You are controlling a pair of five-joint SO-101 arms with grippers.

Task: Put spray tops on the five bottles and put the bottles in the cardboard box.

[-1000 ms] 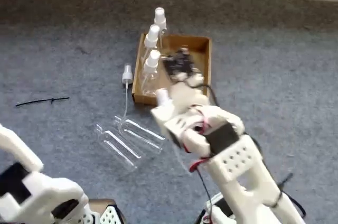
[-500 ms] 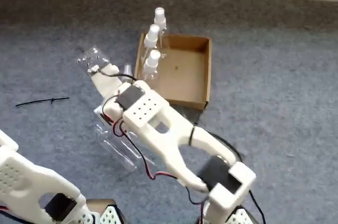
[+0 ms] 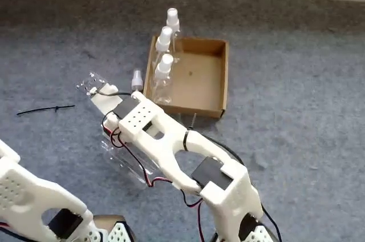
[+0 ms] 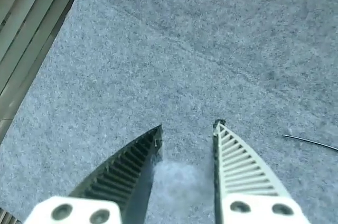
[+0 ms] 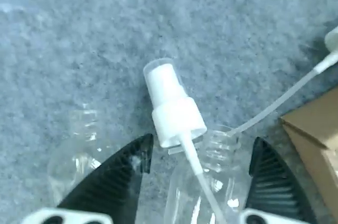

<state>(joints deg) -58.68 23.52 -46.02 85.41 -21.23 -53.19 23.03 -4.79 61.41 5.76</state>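
Observation:
Three clear bottles (image 3: 164, 76) with white spray tops stand along the left wall of the cardboard box (image 3: 199, 79). Two bare bottles (image 3: 128, 165) lie on the carpet, partly under the right arm. In the right wrist view their open necks (image 5: 219, 142) flank a loose white spray top (image 5: 171, 105), whose tube runs back between the jaws. My right gripper (image 5: 202, 142) (image 3: 92, 85) is open just above them, left of the box. Another spray top (image 3: 137, 79) lies beside the box. My left gripper (image 4: 187, 129) hangs open over bare carpet.
A black cable tie (image 3: 45, 109) lies on the grey carpet at the left, its end showing by the left gripper (image 4: 311, 142). The left arm's white body (image 3: 34, 208) sits at the front left corner. Slatted boards (image 4: 26, 34) border the carpet.
The right arm has swung from over the cardboard box to the left, then come down a little above the lying bottles. The left arm at the front left has shifted.

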